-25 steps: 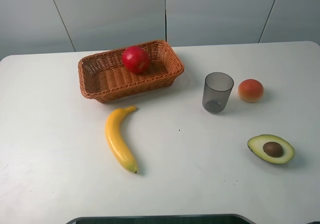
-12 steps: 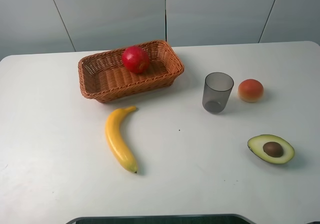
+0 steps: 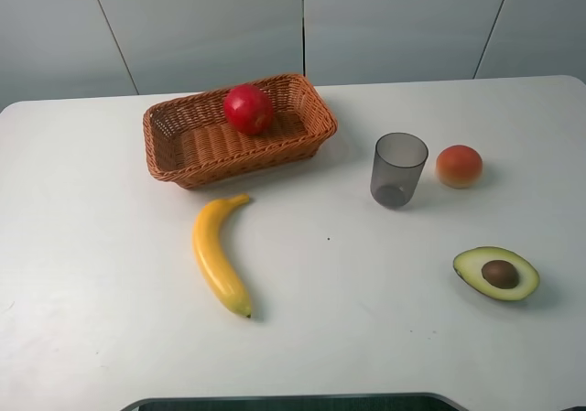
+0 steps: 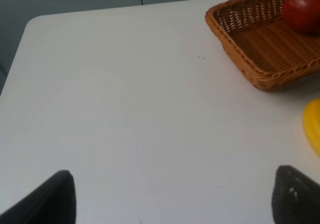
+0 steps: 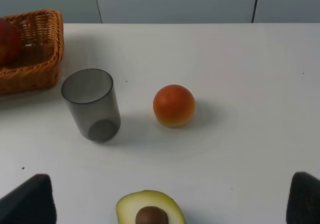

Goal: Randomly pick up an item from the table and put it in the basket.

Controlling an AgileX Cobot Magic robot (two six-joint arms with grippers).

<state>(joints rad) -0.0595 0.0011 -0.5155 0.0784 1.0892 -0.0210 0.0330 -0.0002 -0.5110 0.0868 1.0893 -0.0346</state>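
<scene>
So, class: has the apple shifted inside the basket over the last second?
No. The apple sits at the same spot against the basket's far rim, no nearer the cup.

Even, soft overhead light floods the white table [image 3: 110, 246], no harsh glare. Short, faint shadows sit under the cup [image 3: 398, 169] and avocado [image 3: 496, 273]. The high view is sharp; both wrist views blur at their near corners.

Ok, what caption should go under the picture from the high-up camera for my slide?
Red apple resting in the wicker basket; banana, grey cup, peach and avocado half on the white table.
</scene>
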